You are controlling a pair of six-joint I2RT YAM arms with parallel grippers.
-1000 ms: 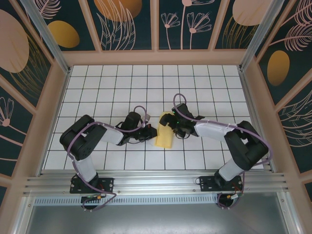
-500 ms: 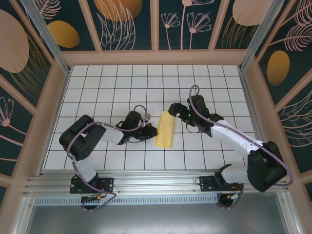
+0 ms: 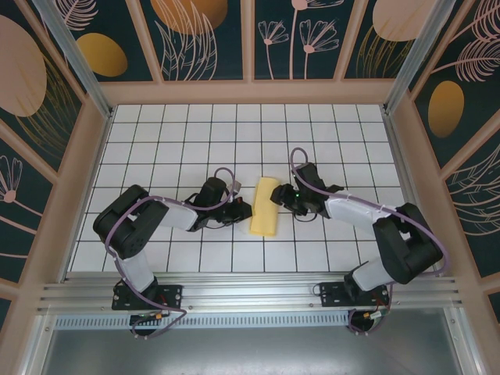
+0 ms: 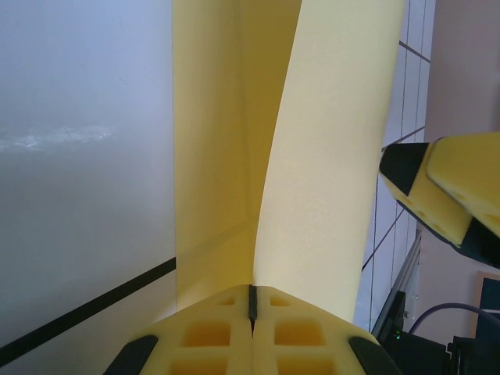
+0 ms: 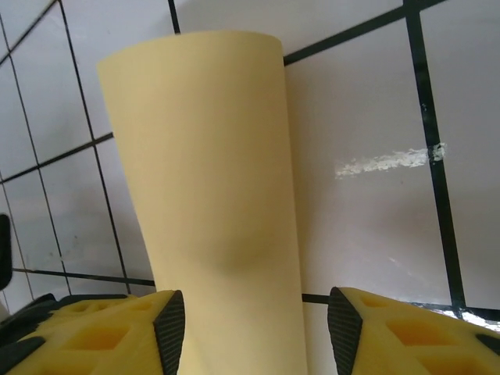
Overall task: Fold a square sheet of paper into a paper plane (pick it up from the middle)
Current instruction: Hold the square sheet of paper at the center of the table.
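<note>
My left gripper (image 4: 251, 293) is pinched shut on the folded thin yellow paper sheet (image 3: 265, 209) lying on the white tiled table (image 3: 172, 141), while my right gripper (image 5: 255, 320) gapes astride it, so closing crooked could skew the crease or crumple it.

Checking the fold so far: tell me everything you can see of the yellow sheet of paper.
The sheet of paper is thin, pale yellow, folded into a long narrow strip with overlapping layers meeting at a crease. It lies on the gridded table between the arms. The left gripper is shut on its left edge; the right gripper is open with fingers either side of it, contact unclear.
</note>
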